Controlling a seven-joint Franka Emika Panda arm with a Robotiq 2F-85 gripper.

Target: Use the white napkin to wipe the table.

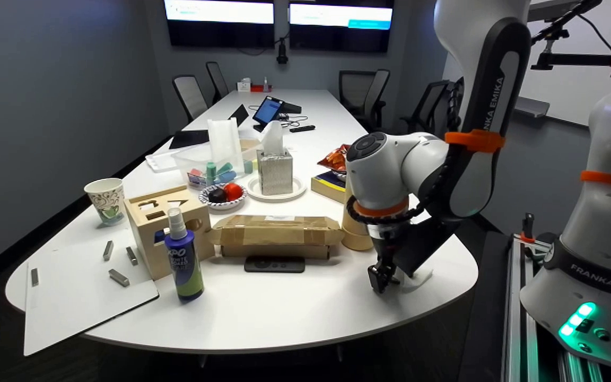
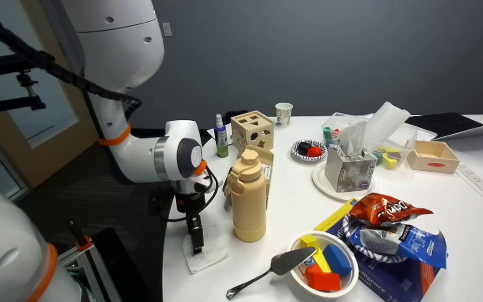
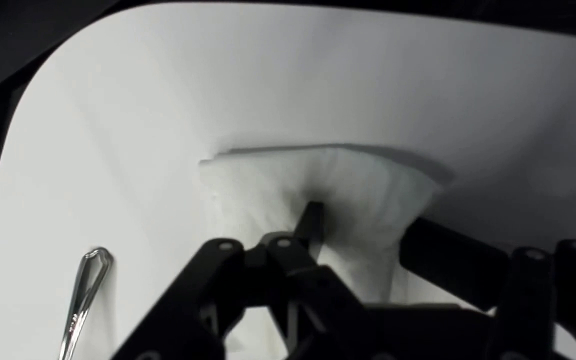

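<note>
The white napkin lies slightly rumpled on the white table [image 1: 284, 307], near its rounded end. In an exterior view the napkin [image 2: 211, 255] is flat, with a dark fingertip over it. In an exterior view the napkin [image 1: 419, 278] is partly hidden behind my gripper [image 1: 383, 280]. In the wrist view the napkin [image 3: 263, 185] lies below and between the spread fingers of my gripper [image 3: 364, 227]. The left finger's tip is low over the napkin and the right finger's tip is by its edge. Whether a fingertip touches the napkin, I cannot tell.
A tan bottle [image 2: 249, 201] stands close beside the gripper. A cardboard box [image 1: 276, 233], a black remote [image 1: 275, 264] and a spray bottle [image 1: 183, 260] stand nearby. A metal cake server [image 2: 283, 264] rests on a bowl of blocks [image 2: 346, 285].
</note>
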